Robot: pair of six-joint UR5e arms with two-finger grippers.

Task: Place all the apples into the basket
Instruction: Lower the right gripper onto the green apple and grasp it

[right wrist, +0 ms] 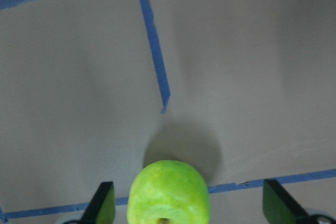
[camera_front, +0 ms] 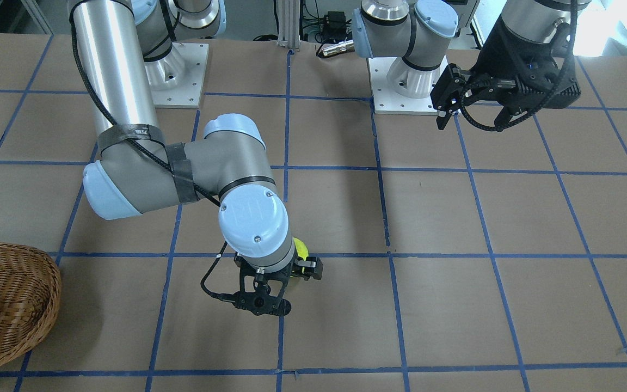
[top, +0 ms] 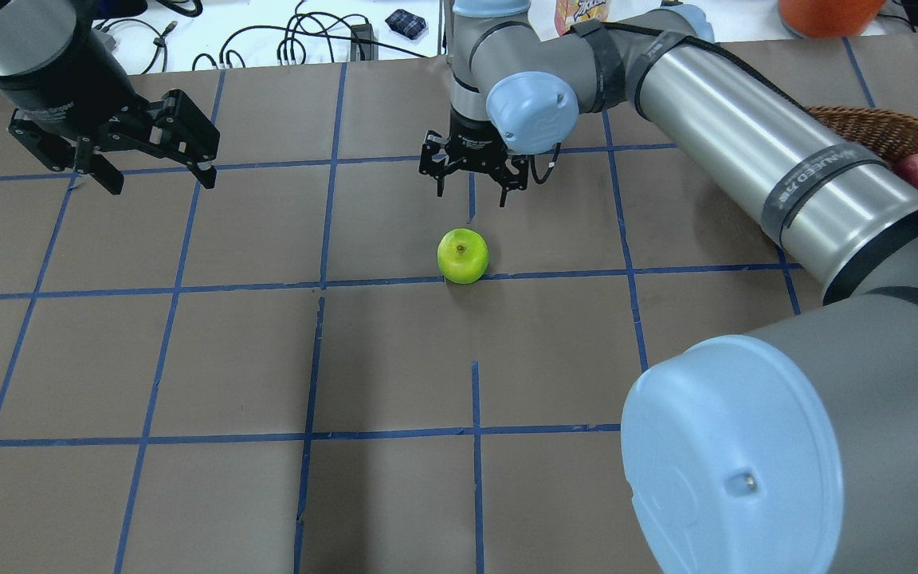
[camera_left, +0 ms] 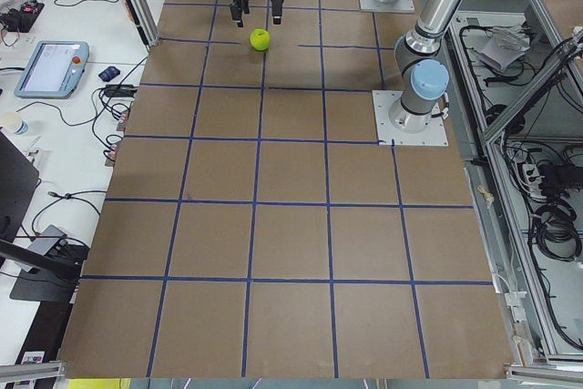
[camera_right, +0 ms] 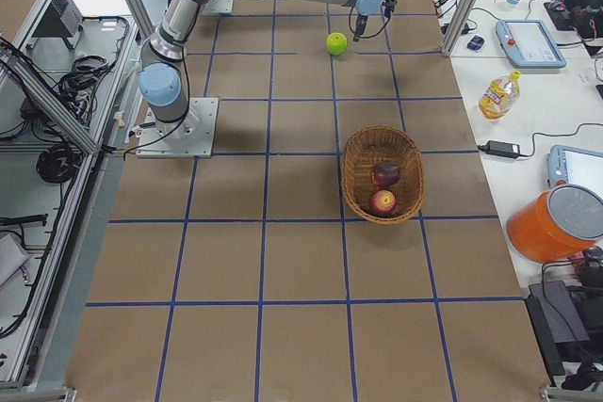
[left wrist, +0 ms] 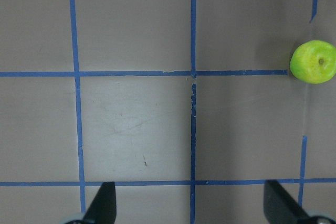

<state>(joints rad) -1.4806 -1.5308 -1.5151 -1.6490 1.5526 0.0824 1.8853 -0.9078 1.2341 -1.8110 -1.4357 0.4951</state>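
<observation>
I count three apples. One, the green apple [top: 463,256], sits alone on the brown surface [top: 268,359], on a blue tape line. The other two, a red apple [camera_right: 382,202] and a dark maroon apple [camera_right: 385,174], lie touching in the single wicker basket [camera_right: 361,150], well apart from it. The right gripper [top: 472,194] hangs over the green one, fingers [right wrist: 103,203] spread wide, gripping nothing. The left gripper [top: 160,183] hovers far off, its fingers likewise apart and empty.
</observation>
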